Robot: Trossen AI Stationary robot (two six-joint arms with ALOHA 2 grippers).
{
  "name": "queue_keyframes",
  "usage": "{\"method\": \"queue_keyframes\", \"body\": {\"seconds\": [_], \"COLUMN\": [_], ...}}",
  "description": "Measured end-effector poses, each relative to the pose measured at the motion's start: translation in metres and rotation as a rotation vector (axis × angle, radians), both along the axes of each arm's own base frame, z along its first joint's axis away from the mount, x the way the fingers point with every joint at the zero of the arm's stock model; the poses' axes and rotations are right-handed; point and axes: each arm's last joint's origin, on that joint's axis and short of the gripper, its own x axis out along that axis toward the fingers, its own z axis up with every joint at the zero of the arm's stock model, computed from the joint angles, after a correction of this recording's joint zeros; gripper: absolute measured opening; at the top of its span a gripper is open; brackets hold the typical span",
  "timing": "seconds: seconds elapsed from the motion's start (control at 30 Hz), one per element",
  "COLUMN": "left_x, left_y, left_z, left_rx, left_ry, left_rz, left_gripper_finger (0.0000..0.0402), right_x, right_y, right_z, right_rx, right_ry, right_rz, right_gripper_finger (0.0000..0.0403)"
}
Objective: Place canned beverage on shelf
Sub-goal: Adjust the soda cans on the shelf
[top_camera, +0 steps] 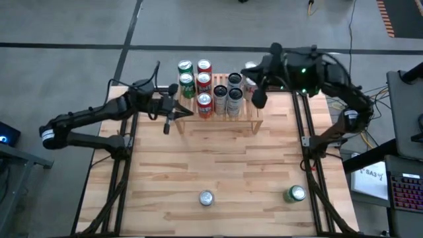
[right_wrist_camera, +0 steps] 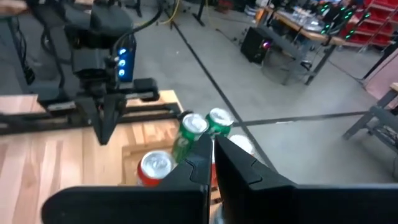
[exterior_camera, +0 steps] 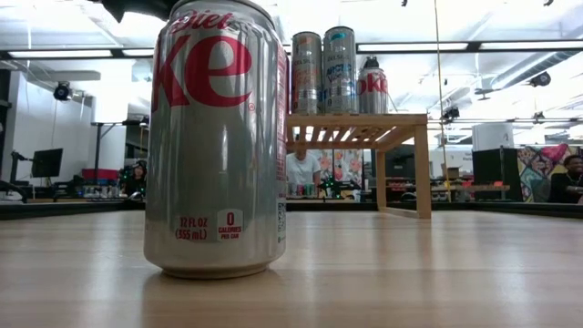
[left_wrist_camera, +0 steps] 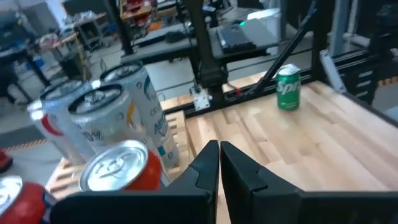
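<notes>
From above, my left end effector (top_camera: 168,124) hangs closed and empty just off the left end of the shelf (top_camera: 225,123), and my right end effector (top_camera: 259,99) hangs closed and empty over its right end. A cluster of cans (top_camera: 211,89) stands on the shelf between them. Well away from both, near the bench's (top_camera: 165,178) front edge, stand a silver can (top_camera: 206,198) and a green can (top_camera: 295,194).

At bench height, the silver can (exterior_camera: 219,137) fills the foreground, and the shelf (exterior_camera: 364,128) stands far behind it with cans on top (exterior_camera: 337,71).

Past my left fingers (left_wrist_camera: 205,171), pressed together, shelf cans (left_wrist_camera: 106,124) sit just beside them and the green can (left_wrist_camera: 287,87) stands far across the bench.

Past my right fingers (right_wrist_camera: 205,162), also together, green-topped cans (right_wrist_camera: 205,127) and a red one (right_wrist_camera: 154,168) lie just beyond, with my left arm (right_wrist_camera: 102,81) farther off.
</notes>
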Motion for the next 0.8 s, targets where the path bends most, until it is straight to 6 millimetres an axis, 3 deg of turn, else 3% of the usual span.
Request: {"method": "queue_keyframes", "body": {"seconds": [0.3, 0.6, 0.8], "left_x": [0.011, 0.025, 0.036], "left_y": [-0.013, -0.008, -0.002], "left_z": [-0.011, -0.034, -0.051], "left_rx": [0.002, -0.048, -0.088], "left_ry": [0.044, -0.014, -0.039], "left_rz": [0.003, 0.021, 0.099], "left_gripper_finger": [0.0, 0.0, 0.0], "right_x": [0.011, -0.013, -0.015], "right_y": [0.007, 0.011, 0.011], "right_z": [-0.042, -0.059, -0.065], "right_rx": [-0.02, 0.023, 0.032], "right_ry": [-0.02, -0.067, -0.054], "right_rz": [0.037, 0.027, 0.025], "right_gripper_finger": [0.0009, 0.0009, 0.0009]}}
